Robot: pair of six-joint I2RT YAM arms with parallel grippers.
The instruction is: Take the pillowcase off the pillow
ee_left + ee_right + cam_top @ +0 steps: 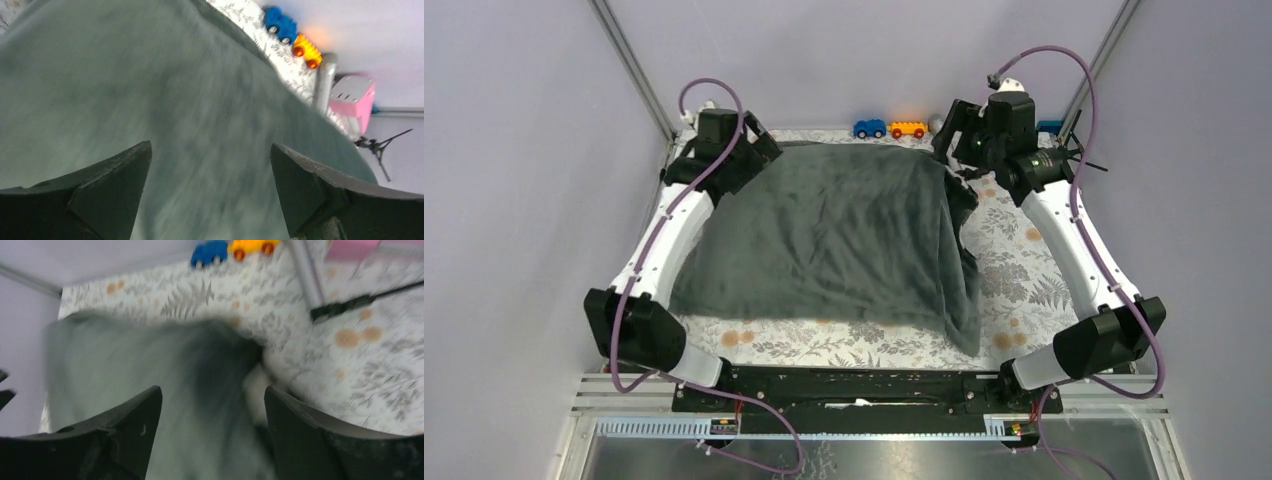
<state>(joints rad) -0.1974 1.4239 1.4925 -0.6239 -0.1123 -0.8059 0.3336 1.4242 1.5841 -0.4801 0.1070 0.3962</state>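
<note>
Pillowcase lies mid-table w/ the pillow hidden inside. Left gripper at its 11 o'clock corner, right gripper at 1 o'clock, both spread wide, empty. Plush looks soft, floppy, prob. light; pinch the loose flap at 5 o'clock.

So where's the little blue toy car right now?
In the overhead view, the blue toy car sits at the far edge of the table, just left of the orange toy car and beyond the grey pillowcase.

Fern-print table under the grey-green pillowcase, blue toy car and orange toy car at its far edge.
</note>
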